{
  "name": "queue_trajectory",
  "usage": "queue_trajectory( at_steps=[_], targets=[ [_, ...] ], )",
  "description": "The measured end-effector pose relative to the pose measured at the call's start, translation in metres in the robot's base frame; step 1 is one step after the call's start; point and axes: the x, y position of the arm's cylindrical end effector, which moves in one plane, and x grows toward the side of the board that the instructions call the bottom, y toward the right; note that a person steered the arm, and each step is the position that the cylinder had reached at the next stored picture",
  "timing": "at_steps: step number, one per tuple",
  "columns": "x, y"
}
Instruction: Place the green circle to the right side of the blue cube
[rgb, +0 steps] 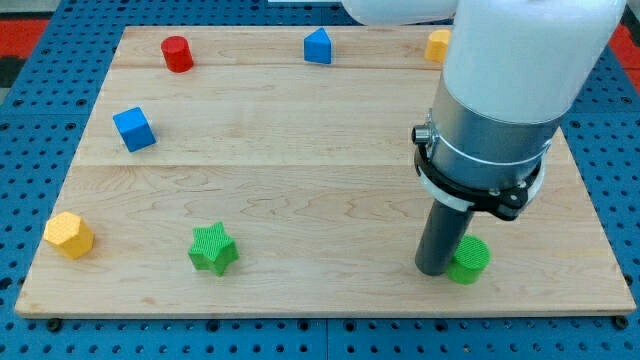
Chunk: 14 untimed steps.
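Note:
The green circle (470, 260) lies near the view's bottom right of the wooden board (300, 130). My tip (436, 270) rests on the board just left of it, touching or nearly touching its left side. The blue cube (134, 129) sits far off at the view's left, in the upper half of the board. The arm's grey and white body hides the board's upper right part.
A red cylinder (177, 53) and a blue triangular block (318, 46) sit along the top edge. An orange block (438, 45) is half hidden by the arm. A yellow hexagon block (68, 235) and a green star (212, 249) lie at the bottom left.

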Motion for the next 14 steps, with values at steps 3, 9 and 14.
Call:
queue_trajectory(
  at_steps=[3, 9, 14],
  targets=[
    [-0.066, -0.233],
    [-0.010, -0.153],
    [-0.036, -0.183]
  ],
)
